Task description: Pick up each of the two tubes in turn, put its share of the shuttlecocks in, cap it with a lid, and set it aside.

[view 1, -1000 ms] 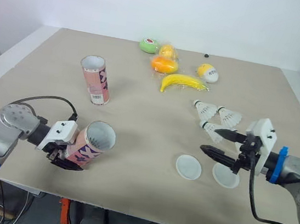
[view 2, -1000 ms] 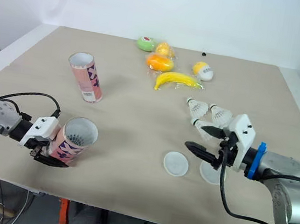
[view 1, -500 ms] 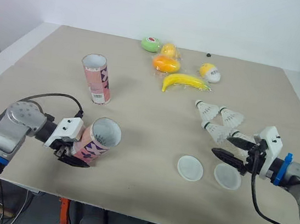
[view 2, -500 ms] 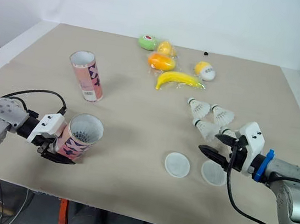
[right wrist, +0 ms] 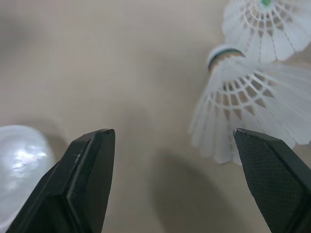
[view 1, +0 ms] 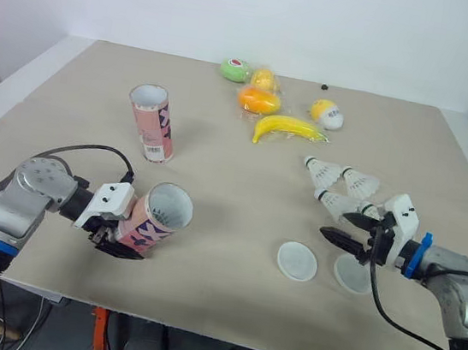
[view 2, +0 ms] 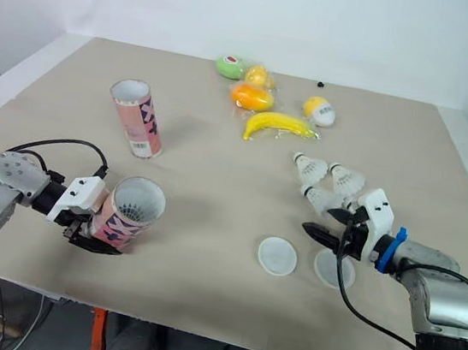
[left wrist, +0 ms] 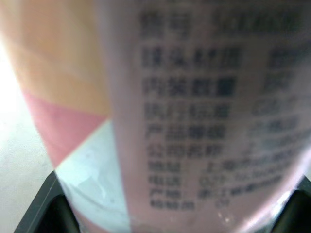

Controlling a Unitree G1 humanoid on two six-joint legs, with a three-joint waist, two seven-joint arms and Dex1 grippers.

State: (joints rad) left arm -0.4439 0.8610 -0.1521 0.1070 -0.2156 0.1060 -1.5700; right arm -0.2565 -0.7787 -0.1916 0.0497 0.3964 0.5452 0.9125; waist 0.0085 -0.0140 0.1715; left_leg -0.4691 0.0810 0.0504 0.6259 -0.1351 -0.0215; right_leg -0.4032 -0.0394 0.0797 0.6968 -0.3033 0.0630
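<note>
Now my left hand (view 1: 118,237) is clamped on a tube (view 1: 159,217), which tilts with its open mouth toward 1 o'clock. The second tube (view 1: 151,123) stands upright on the surface (view 1: 216,181), at 12 o'clock from it. My right hand (view 1: 340,221) has its fingers apart, just beside the nearest of four shuttlecocks (view 1: 338,204). Two lids (view 1: 296,261) lie flat at 5 and 7 o'clock from that hand.

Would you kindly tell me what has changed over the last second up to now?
The right gripper came down toward the table, jaws open, beside the nearest shuttlecock, not gripping it. The left gripper, shut on the tilted tube, carried it slightly toward the table's middle. The upright tube, lids, other shuttlecocks and banana stayed put.
</note>
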